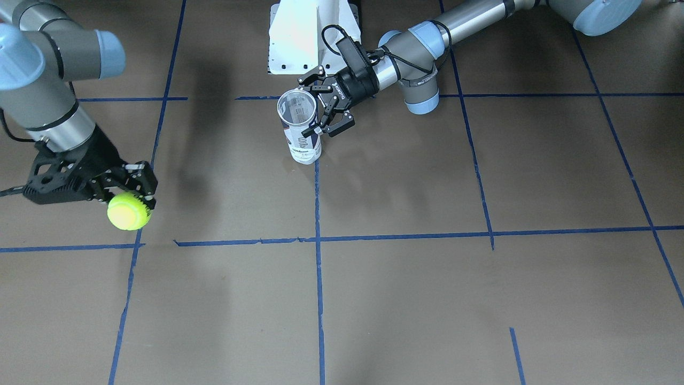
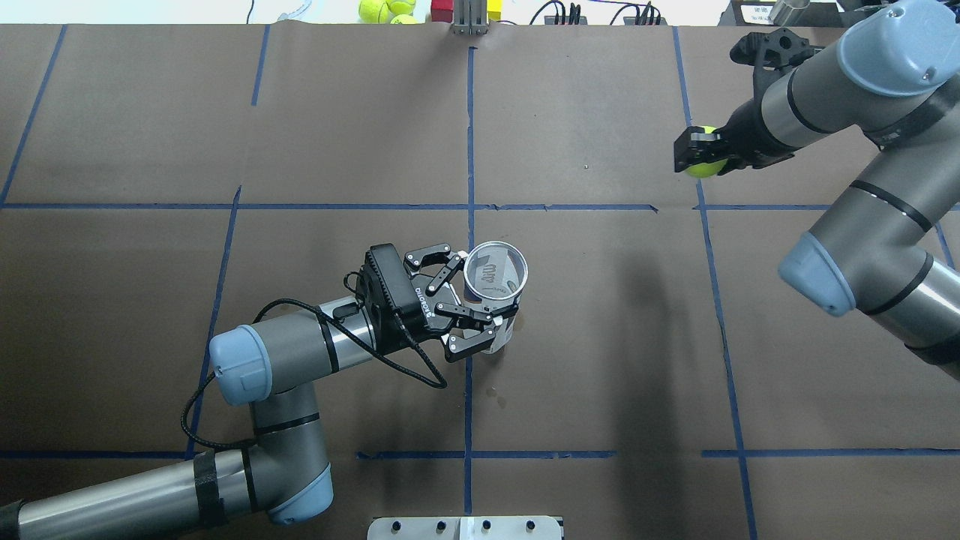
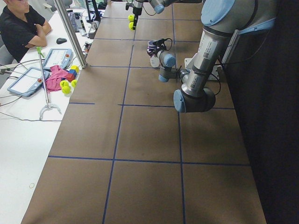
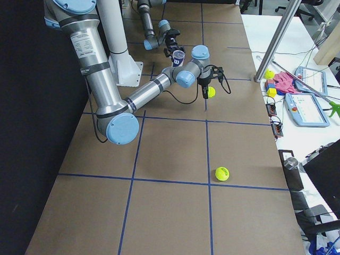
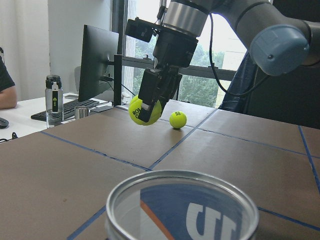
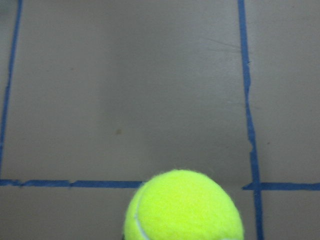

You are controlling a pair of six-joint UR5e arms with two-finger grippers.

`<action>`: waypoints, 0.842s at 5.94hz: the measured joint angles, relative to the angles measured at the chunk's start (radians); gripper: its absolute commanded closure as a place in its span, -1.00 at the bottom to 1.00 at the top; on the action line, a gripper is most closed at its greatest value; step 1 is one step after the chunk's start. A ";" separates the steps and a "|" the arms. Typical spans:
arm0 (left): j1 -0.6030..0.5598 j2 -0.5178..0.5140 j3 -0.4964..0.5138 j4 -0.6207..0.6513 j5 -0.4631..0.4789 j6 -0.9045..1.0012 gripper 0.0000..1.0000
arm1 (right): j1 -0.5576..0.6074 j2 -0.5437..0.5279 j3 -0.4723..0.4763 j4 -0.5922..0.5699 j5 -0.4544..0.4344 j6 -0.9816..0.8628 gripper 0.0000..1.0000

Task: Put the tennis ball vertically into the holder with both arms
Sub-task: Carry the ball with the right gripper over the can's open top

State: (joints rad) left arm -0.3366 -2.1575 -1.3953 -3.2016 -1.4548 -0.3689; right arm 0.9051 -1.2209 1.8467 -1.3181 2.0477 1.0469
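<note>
**Robot body: appearance**

Left arm [image 2: 300, 337] and right arm [image 2: 892, 217] are built alike: grey metal tubes, darker grey joint housings, round light-blue caps [image 2: 240, 365]. Thin black bands ring the links. A white printed sticker [image 4: 82, 48] sits on the right arm's upright link. Fingers [image 2: 461, 346] are black open linkages, with white lettering on the block behind them. A black camera box [image 2: 382, 281] sits on the left wrist, and a black cable [image 2: 184, 421] loops off the arm. Base [image 1: 299, 37] is white metal with small dark fastener spots along its edge.
</note>
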 measured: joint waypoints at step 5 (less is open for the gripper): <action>-0.002 0.006 0.012 -0.037 0.018 0.017 -0.54 | -0.197 0.178 0.204 -0.133 -0.072 0.349 1.00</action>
State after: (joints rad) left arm -0.3389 -2.1516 -1.3832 -3.2389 -1.4371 -0.3516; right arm 0.7078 -1.0427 2.0510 -1.4509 1.9753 1.3957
